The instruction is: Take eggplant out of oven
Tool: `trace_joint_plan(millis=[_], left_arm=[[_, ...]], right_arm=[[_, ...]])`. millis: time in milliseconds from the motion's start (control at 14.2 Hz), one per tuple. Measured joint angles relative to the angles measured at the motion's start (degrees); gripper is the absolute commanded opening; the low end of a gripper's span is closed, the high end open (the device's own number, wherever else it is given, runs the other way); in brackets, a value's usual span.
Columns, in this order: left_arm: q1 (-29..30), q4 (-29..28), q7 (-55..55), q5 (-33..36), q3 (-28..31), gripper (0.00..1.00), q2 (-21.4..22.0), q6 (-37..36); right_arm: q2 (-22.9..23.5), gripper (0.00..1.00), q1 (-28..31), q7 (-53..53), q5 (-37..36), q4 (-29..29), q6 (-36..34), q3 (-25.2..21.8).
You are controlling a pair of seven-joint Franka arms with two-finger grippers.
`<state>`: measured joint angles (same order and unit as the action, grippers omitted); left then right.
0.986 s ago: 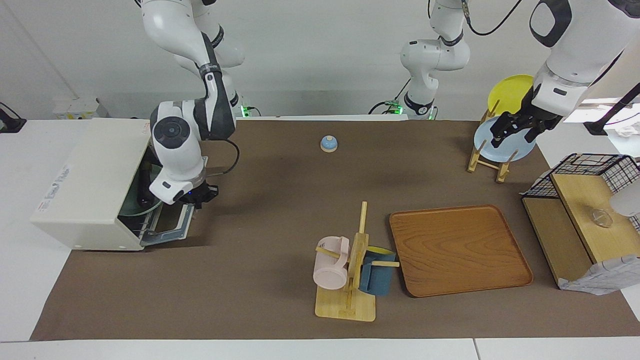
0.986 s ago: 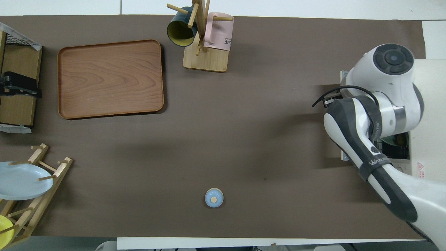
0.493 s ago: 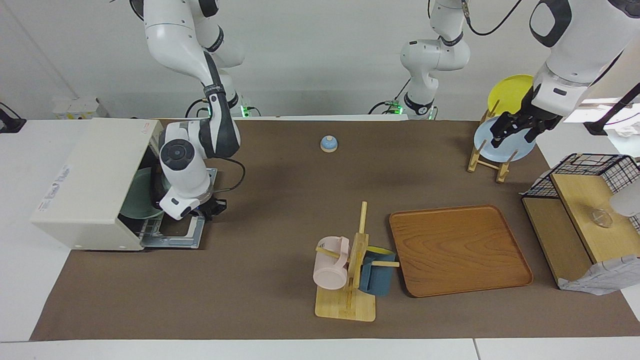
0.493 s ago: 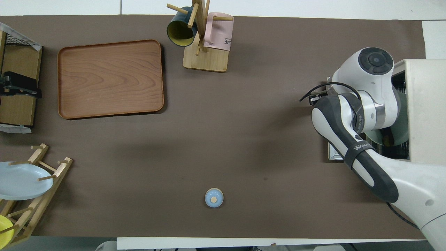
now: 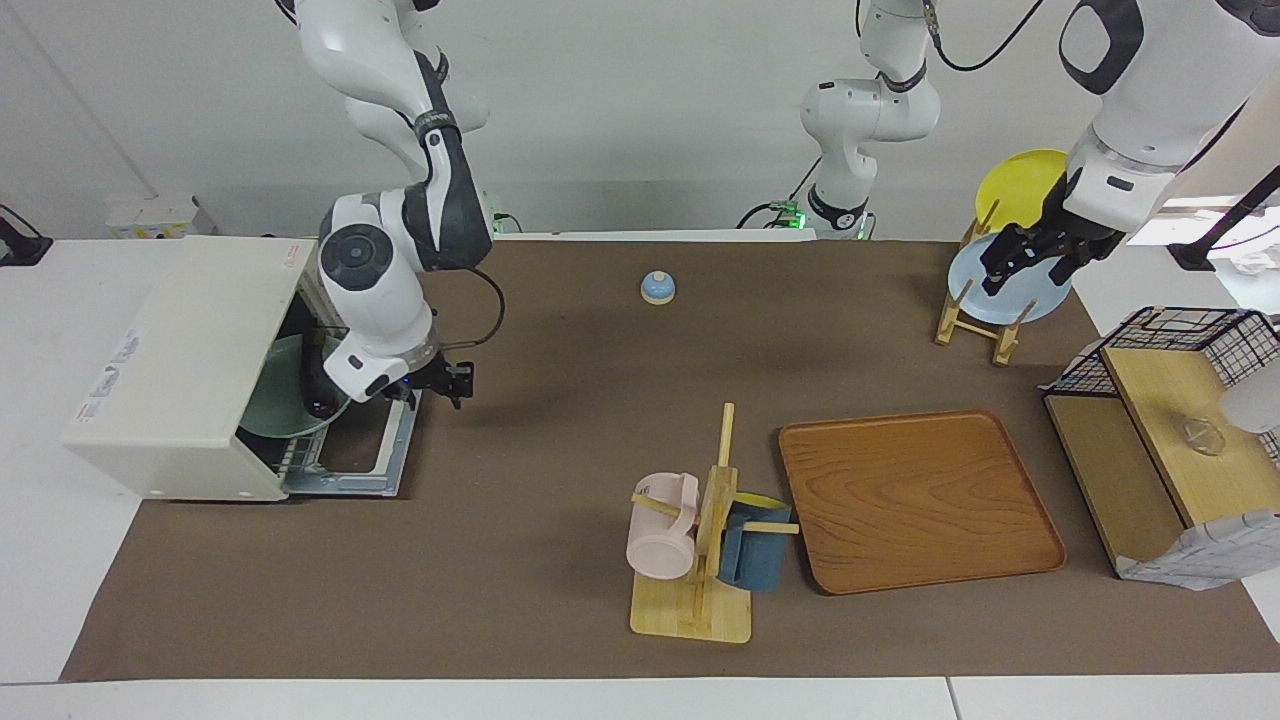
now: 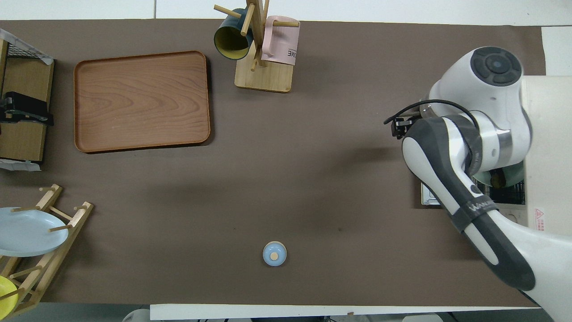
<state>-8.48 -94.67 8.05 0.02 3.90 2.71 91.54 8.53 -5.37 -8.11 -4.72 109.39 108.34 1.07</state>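
Since a second ago the oven's door has swung from half raised to lying flat on the mat, and the right arm has lifted away from it. Largest on the table, the oven point(image 5: 190, 370) stands at the right arm's end, its door point(image 5: 365, 455) fully down and its wire rack showing inside. A pale green plate point(image 5: 280, 395) sits on that rack, and the eggplant point(image 5: 316, 385) shows as a dark shape on the plate, inside the oven, partly hidden by the arm. The right gripper point(image 5: 432, 385) hangs over the outer edge of the open door, outside the oven mouth; whether its jaws are apart I cannot tell.

A wooden tray point(image 5: 918, 498) lies toward the left arm's end, and beside it a mug stand point(image 5: 700, 560) carries a pink mug point(image 5: 662, 525) and a blue mug point(image 5: 755, 555). A plate rack point(image 5: 975, 305) nearer the robots holds a light blue plate point(image 5: 1030, 300) and a yellow plate point(image 5: 1015, 185). The left gripper point(image 5: 1030, 260) waits near the wooden shelf unit, its jaws visibly parted and holding nothing. A small blue bell point(image 5: 657, 287) sits mid-table, near the robots.
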Motion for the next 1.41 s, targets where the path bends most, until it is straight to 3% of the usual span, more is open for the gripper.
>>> trace_joint_plan(millis=[211,423,493,634,704,775,1127,1268,1408], left_arm=[[0.0,0.0,0.0,0.0,0.0,1.0,0.0,0.0],[0.0,0.0,0.0,0.0,0.0,1.0,0.0,0.0],[0.0,0.0,0.0,0.0,0.0,1.0,0.0,0.0],[0.0,0.0,0.0,0.0,0.0,1.0,0.0,0.0],[0.0,0.0,0.0,0.0,0.0,1.0,0.0,0.0],[0.0,0.0,0.0,0.0,0.0,1.0,0.0,0.0],[0.0,0.0,0.0,0.0,0.0,1.0,0.0,0.0],[0.0,0.0,0.0,0.0,0.0,1.0,0.0,0.0],[0.0,0.0,0.0,0.0,0.0,1.0,0.0,0.0]], right_arm=[[-1.0,0.65,3.9,0.5,-3.8,1.3,-1.1,-0.1],[-1.1,0.58,5.7,3.5,-5.9,5.7,4.1,-0.1],[-1.2,0.49,5.9,4.4,-6.7,7.2,6.0,-0.1],[-1.6,0.16,6.0,5.7,-8.0,9.1,8.1,-0.1],[-1.8,0.05,5.9,6.4,-9.3,9.5,8.2,0.0],[-2.1,0.0,5.7,6.7,-10.8,9.7,8.2,0.1],[-2.9,0.0,-0.2,6.2,-13.5,7.7,5.1,0.7],[-1.5,0.0,-7.5,-1.5,-13.4,3.3,0.7,0.9],[3.9,0.0,-17.5,-13.0,-13.2,-5.5,-5.3,1.3]])
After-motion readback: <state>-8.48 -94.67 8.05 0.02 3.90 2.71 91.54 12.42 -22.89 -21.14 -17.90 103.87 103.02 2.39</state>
